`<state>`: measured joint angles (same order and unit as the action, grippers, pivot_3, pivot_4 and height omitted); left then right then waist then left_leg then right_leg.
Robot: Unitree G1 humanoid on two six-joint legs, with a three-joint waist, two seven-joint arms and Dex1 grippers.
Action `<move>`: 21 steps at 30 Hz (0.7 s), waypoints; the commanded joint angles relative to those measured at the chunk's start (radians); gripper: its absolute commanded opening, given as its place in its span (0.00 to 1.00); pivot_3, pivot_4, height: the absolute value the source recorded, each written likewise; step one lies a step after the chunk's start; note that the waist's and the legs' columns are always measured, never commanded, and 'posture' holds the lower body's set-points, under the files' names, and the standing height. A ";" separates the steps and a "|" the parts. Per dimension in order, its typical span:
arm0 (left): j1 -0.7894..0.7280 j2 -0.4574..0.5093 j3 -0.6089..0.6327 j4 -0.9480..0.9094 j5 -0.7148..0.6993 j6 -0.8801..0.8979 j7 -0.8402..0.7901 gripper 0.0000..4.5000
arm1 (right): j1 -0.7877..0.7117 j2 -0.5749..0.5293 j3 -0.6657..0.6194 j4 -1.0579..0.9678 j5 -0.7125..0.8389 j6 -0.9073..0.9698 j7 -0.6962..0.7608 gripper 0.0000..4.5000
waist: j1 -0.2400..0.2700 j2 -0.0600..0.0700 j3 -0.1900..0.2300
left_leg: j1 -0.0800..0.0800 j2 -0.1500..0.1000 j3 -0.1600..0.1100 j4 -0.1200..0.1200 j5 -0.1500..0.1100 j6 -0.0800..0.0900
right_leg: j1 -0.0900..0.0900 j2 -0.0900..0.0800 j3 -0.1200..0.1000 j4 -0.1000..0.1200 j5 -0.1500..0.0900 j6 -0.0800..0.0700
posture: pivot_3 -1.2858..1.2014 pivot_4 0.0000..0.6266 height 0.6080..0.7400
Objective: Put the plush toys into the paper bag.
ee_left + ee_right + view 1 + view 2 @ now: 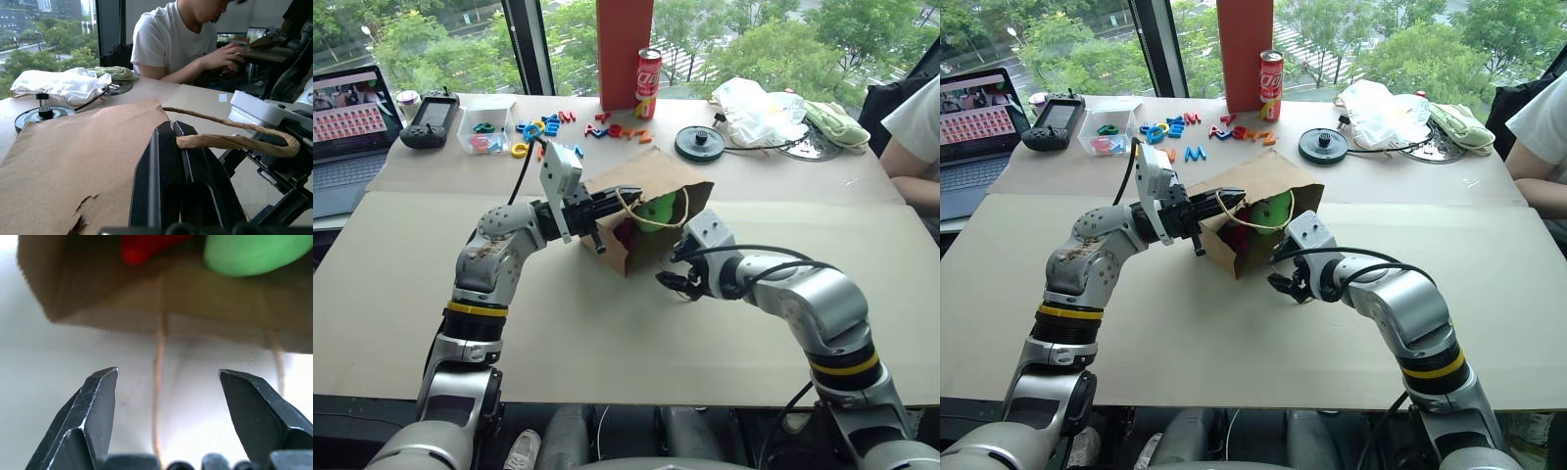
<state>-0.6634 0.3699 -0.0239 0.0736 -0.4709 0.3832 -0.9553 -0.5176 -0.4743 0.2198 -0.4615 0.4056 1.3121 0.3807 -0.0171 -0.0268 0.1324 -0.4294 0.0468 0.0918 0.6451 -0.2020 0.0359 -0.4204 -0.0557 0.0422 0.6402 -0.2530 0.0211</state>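
The right gripper [677,279], jaws apart and empty, hangs just before the mouth of the one paper bag [651,176]. The bag lies on its side, mouth toward the robot. Two plush toys sit inside: green blob [656,210], red chili [628,235]. The left gripper [607,209] pinches its twine handle [230,142].

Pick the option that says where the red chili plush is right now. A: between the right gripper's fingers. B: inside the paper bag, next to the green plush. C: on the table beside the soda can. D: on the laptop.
B: the red chili plush lies inside the paper bag beside the green plush, and the right gripper in front of the bag's mouth holds nothing.
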 commanded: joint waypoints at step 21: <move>-0.019 0.021 0.006 -0.028 0.001 -0.015 -0.004 0.00 | 0.018 0.080 -0.029 0.066 -0.058 -0.131 -0.030 0.13 | 0.004 0.000 0.000 | 0.000 -0.001 0.000 0.000 0.000 0.000 | 0.000 -0.001 0.000 0.000 0.000 0.000 | 0.52 0.24 0.99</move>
<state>-0.6635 0.3865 -0.0233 0.0735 -0.4707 0.3833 -0.9556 -0.4700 -0.3930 0.2218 -0.3800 0.3572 1.2181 0.3505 -0.0133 -0.0268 0.1324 -0.4293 0.0461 0.0916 0.6453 -0.2020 0.0360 -0.4200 -0.0562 0.0419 0.6405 -0.2530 0.0211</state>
